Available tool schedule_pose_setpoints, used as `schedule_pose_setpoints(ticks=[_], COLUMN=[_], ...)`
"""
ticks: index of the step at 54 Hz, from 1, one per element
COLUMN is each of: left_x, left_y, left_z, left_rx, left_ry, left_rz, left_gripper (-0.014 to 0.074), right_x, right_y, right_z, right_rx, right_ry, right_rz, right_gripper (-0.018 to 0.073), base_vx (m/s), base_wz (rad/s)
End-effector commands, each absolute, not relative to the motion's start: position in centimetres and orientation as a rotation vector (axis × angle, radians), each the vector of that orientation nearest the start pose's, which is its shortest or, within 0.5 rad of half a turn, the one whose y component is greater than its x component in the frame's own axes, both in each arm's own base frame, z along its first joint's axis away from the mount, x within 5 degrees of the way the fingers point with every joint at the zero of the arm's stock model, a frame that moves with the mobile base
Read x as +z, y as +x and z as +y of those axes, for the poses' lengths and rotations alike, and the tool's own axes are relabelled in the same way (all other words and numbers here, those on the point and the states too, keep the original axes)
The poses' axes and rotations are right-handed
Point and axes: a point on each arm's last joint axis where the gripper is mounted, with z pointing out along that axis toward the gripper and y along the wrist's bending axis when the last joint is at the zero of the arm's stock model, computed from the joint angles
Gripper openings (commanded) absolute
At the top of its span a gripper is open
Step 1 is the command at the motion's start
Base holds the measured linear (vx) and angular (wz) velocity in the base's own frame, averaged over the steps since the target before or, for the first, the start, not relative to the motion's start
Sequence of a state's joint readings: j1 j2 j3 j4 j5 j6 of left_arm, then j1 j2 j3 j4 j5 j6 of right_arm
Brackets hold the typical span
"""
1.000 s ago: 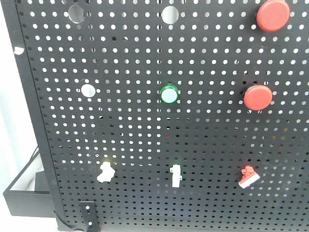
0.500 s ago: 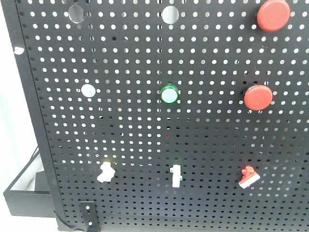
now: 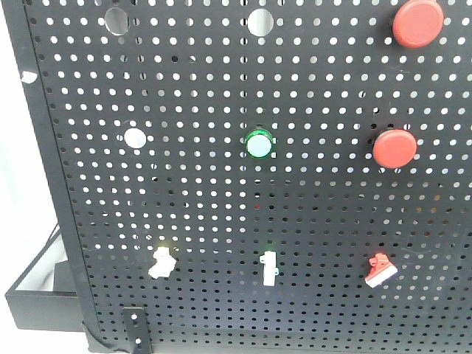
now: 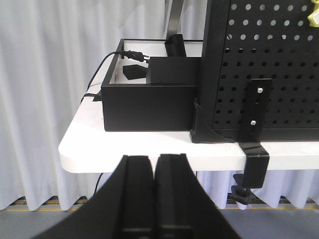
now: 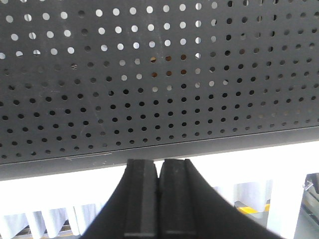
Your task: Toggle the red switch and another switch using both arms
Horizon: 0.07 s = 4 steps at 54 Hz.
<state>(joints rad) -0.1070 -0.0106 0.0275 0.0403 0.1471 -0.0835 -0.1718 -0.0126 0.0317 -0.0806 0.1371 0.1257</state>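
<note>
Waiting low by the board's bottom edge, the left black gripper (image 4: 154,199) and right black gripper (image 5: 158,199) both had jaws pressed together. The small red-based switch (image 3: 380,270) sat near the black holed board's (image 3: 310,199) bottom right, the pale yellow-based switch (image 3: 161,262) bottom left. A poke could hit the green-based white switch (image 3: 269,268) between them by mistake. Neither wrist view showed either switch whole.

Pegboard (image 3: 221,96): black, perforated, upright at my tabletop's (image 4: 149,152) front edge.
Red push-buttons (image 3: 417,23): two, upper right.
Green lamp (image 3: 259,144): centre.
Green-based toggle (image 3: 269,268): bottom row, middle.
Black tray (image 4: 144,104): tabletop's left corner.
Clamp (image 4: 251,164): gripping front edge.
</note>
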Motion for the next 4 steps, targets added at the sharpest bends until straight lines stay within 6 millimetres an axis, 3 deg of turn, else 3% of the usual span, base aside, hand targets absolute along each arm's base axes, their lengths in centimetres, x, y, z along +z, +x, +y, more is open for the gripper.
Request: schedule_pose_setpoints(ticks=[1,4], left_x=[19.38,19.38], left_y=[5.6,5.6], left_z=[-0.57,-0.57], left_rx=[-0.121,-0.121], left_ry=[0.042,0.042], left_rz=[1.563,1.563], left_gripper=[0.0003,0.0003], right_x=[19.68,19.68], right_y=[5.52,5.52], right_z=[-1.04,-1.04], right_rx=[-0.117,-0.117], right_ry=[0.169,0.169], right_rz=[1.547,1.547], right_gripper=[-0.0006,-0.0006], base_vx=[0.0,0.0], base_wz=[0.0,0.0])
